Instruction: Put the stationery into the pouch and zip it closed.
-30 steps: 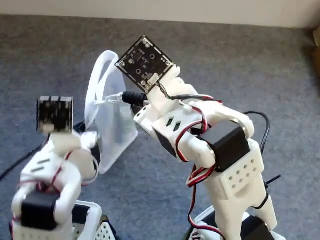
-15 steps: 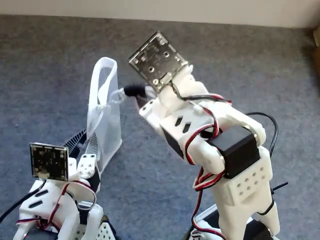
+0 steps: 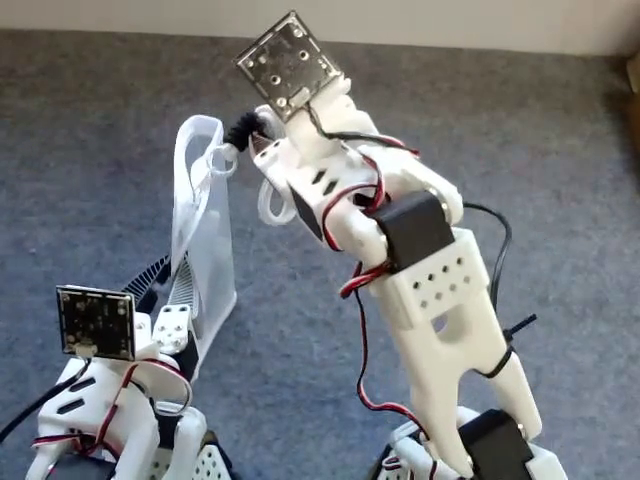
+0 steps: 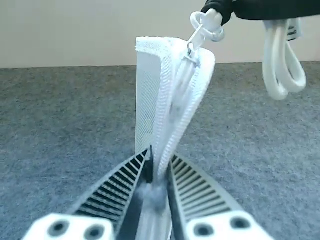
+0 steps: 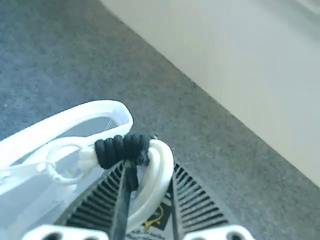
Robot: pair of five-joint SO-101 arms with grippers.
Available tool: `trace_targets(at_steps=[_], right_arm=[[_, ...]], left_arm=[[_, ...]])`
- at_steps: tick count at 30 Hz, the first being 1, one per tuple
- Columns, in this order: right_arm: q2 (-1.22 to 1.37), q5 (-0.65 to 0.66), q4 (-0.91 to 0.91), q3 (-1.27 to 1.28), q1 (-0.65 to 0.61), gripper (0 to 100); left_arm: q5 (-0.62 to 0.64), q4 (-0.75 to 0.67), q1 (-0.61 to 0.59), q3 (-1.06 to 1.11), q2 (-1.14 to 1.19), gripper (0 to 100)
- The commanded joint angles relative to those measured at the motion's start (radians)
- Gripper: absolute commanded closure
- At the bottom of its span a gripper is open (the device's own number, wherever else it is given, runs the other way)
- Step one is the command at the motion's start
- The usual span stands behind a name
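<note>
A: Nearest us, the left gripper (image 4: pixel 159 159) is clamped on the near end of the pouch (image 4: pixel 167 95), jaws pressed together on the fabric, pinning that end low over the grey carpet (image 4: pixel 60 125).

B: And how does the pouch sit?

A: It stands on edge, white mesh, with its long axis running straight away from that gripper, near to far, and climbing as it goes. The zip line follows the top edge.

B: Any stationery showing?

A: I can't make any out through the mesh, so I won't say whether it's loaded.

B: Fair. Farther out, then.

A: At the far, high corner sits the zip slider (image 4: pixel 189 50), with a ring (image 4: pixel 205 22) and a black cord (image 5: pixel 122 149) tied on. The right gripper (image 5: pixel 148 167) is closed on that cord, and a white loop (image 5: pixel 159 172) is caught between its jaws too.

B: So there's one arm at each end.

A: Exactly. Left anchors the near end and right has the cord at the far end. The cord leads from the slider away and a touch right, roughly in line with the pouch.

B: What does the next pull turn on?

A: I'd say a tug along that near-to-far axis. Go sideways and the pouch would likely twist or lean in the left grip. Whether the zip has travel left, I can't tell from here.
</note>
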Motion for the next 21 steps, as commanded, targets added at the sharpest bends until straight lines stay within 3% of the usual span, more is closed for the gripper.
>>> trace_targets(at_steps=[1, 8, 14, 21], right_arm=[[0.004, -0.012, -0.045, -0.012, 0.116, 99.3], [-0.139, 0.002, 0.147, -0.008, 0.047, 99.3], [-0.282, 0.064, 0.303, -0.004, -0.061, 99.3], [-0.352, 0.064, 0.443, -0.004, -0.151, 99.3]], left_arm=[[-0.002, 0.002, -0.008, 0.001, -0.016, 100], [-0.003, -0.006, -0.012, -0.005, -0.016, 99], [-0.002, 0.002, -0.007, -0.047, -0.016, 84], [-0.002, -0.006, -0.007, -0.076, -0.016, 82]])
